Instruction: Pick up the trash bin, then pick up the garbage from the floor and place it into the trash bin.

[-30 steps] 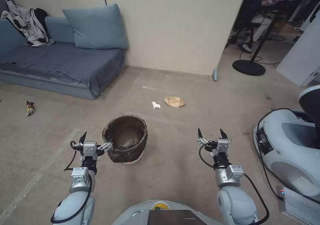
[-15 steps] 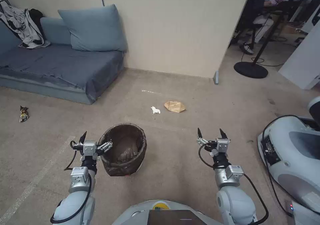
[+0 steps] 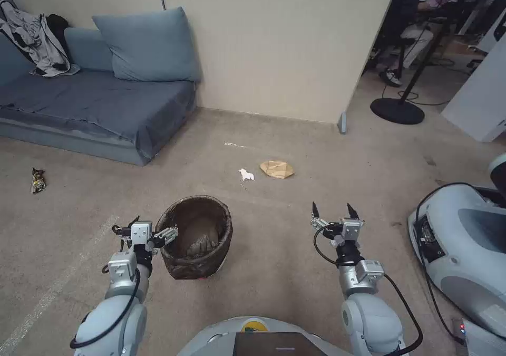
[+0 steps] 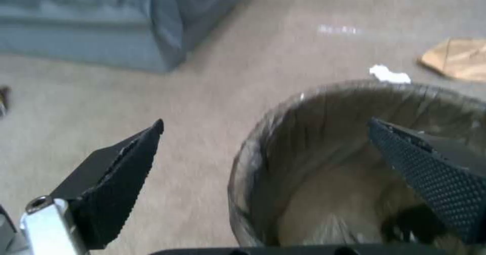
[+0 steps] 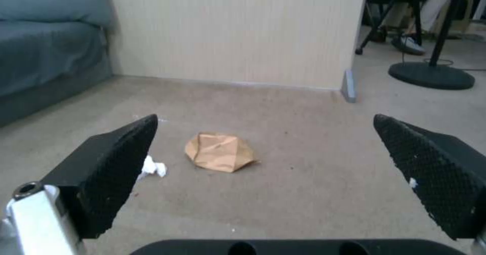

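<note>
Dark brown crinkled liner folds over the rim of the trash bin, which stands upright on the carpet with a sliver of white base showing. At the bin's left rim, the left gripper is spread wide, one finger over the bin's mouth and one outside, gripping nothing. Beyond the bin lie a white scrap and tan crumpled paper. Right of the bin, the right gripper hangs wide open and empty

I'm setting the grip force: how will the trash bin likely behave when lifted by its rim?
The trash bin looks light: small, nearly empty. Its crinkled bag over the rim may slip under the left gripper, whose open fingers straddle the wall. Held at one side, it would probably tilt.
</note>
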Tool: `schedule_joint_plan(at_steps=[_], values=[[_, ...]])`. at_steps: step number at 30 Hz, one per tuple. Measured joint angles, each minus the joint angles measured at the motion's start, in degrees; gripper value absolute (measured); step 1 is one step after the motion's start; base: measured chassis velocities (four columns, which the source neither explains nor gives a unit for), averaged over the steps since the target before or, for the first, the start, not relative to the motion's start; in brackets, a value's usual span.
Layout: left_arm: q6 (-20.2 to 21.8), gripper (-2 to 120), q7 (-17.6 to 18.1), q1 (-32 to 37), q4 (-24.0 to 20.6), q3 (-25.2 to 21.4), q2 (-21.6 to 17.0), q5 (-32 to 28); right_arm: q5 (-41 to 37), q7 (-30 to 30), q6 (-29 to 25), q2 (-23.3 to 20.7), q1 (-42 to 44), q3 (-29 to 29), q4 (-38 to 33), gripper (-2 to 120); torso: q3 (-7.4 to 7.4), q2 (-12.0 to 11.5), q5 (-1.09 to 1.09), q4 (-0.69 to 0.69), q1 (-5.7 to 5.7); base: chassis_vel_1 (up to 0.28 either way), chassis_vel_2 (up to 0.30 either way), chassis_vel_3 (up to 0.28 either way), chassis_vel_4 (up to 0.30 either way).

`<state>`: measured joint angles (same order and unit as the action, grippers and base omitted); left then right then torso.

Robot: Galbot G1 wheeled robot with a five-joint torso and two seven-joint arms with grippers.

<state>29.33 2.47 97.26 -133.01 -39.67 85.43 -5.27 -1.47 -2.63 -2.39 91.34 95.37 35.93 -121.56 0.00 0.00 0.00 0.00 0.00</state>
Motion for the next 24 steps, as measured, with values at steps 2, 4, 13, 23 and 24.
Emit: schedule_joint_plan(at_steps=[2, 4, 13, 23, 24], values=[[1.93, 100, -0.12, -0.87, 0.00, -0.16, -0.19, -0.57, -0.03, 0.02, -0.01, -0.01, 0.02, -0.01, 0.01, 100, 0.00, 0.00, 0.00, 0.00, 0.00, 0.000, 0.000, 0.000, 0.000], [5.52, 100, -0.54, -2.51, 0.13, -0.38, -0.71, -2.31, -0.09, 0.09, -0.02, -0.02, 0.04, -0.02, 0.02, 100, 0.00, 0.00, 0.00, 0.00, 0.00, 0.000, 0.000, 0.000, 0.000], [10.56, 100, 0.16, -7.43, 3.81, -0.22, -2.61, -6.30, -0.36, 0.73, -0.02, 0.00, -0.16, 0.03, 0.81, 100, 0.00, 0.00, 0.00, -0.01, 0.00, 0.000, 0.000, 0.000, 0.000], [12.51, 100, 3.63, -11.20, 8.06, 0.66, -3.20, -8.02, -0.54, 1.17, -0.19, -0.02, -0.41, 0.26, 1.96, 100, 0.00, 0.00, 0.00, -0.01, 0.00, 0.000, 0.000, 0.000, 0.000], [12.80, 100, 4.07, -11.25, 8.39, 0.59, -3.20, -8.32, -0.55, 1.27, -0.25, -0.04, -0.47, 0.32, 2.25, 100, 0.00, 0.00, 0.00, 0.00, 0.00, 0.000, 0.000, 0.000, 0.000]])
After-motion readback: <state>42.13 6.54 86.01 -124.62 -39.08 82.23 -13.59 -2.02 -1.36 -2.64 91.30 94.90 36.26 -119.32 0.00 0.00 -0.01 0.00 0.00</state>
